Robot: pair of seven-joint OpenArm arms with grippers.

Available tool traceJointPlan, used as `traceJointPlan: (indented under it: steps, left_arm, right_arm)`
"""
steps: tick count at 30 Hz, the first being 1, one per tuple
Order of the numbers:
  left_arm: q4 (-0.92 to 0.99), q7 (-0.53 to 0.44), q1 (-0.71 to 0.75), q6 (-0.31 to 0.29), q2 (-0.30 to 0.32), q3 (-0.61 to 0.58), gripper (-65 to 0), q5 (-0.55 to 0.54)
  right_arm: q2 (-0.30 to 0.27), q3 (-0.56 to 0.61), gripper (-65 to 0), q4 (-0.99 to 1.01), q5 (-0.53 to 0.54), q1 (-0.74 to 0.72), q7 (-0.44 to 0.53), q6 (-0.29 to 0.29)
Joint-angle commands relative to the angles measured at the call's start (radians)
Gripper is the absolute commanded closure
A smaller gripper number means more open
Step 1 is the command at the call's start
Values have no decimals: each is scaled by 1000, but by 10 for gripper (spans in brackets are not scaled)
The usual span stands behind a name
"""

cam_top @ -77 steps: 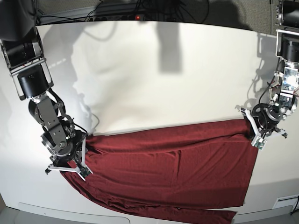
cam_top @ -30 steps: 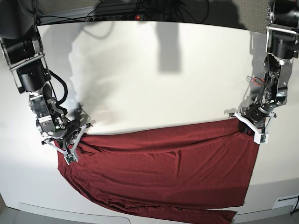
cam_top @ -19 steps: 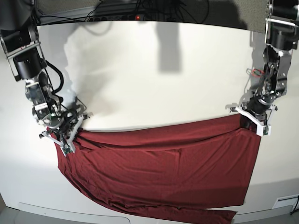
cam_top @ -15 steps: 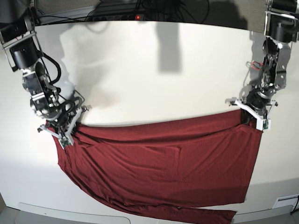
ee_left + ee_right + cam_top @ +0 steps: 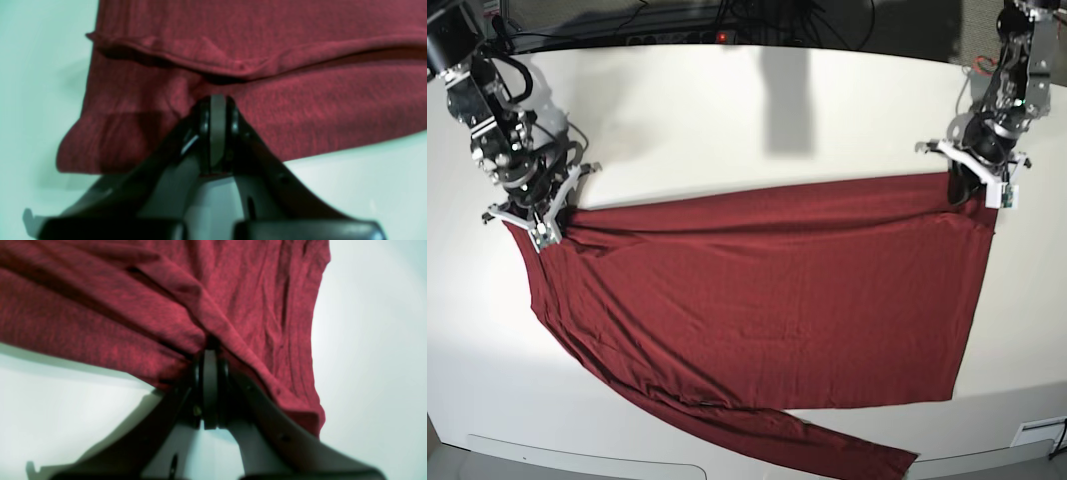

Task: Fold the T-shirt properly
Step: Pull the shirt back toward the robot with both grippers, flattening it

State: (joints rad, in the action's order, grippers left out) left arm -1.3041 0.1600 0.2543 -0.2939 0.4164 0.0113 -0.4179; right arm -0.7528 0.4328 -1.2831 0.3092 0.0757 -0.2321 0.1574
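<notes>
The dark red T-shirt (image 5: 767,300) lies spread on the white table (image 5: 727,120), with one long sleeve trailing to the front edge. My left gripper (image 5: 962,190) is shut on the shirt's far right corner; in the left wrist view (image 5: 213,110) its jaws pinch the cloth (image 5: 300,100) below a folded hem. My right gripper (image 5: 549,218) is shut on the shirt's far left corner; in the right wrist view (image 5: 210,353) the cloth (image 5: 133,306) bunches in folds at the closed jaws.
The white table extends far behind the shirt's top edge. Cables and a power strip (image 5: 717,35) run along the back edge. A rounded panel (image 5: 587,460) lies at the table's front edge, next to the sleeve end (image 5: 867,458).
Both grippers have moved toward the back of the table, dragging the shirt's top edge with them. The shirt is now stretched flatter and lies farther onto the table.
</notes>
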Motion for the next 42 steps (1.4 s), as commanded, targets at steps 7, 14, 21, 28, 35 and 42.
traceJointPlan:
  steps: [7,14,21,28,35,42]
  left_arm:
    - [-66,107,170,-62,13,143,0,32]
    - [-79,100,240,-89,13,166,0,32]
    - [-138,130,328,-144,14,166,0,32]
    - [-200,142,381,-145,13,166,0,34]
    - [-203,194,382,-145,14,170,0,36]
    - [-219,198,441,-146,13,240,0,32]
  right_arm:
    - [13,-169,0,-177,5,261,-104,35]
    - [108,-348,0,-288,-33,468,-93,37]
    - [194,-439,0,-357,-128,621,-77,36]
    - [199,-494,0,-376,-130,687,-63,36]
    - [199,-499,0,-376,-130,688,-68,36]
    - [199,-499,0,-404,-130,735,-74,36]
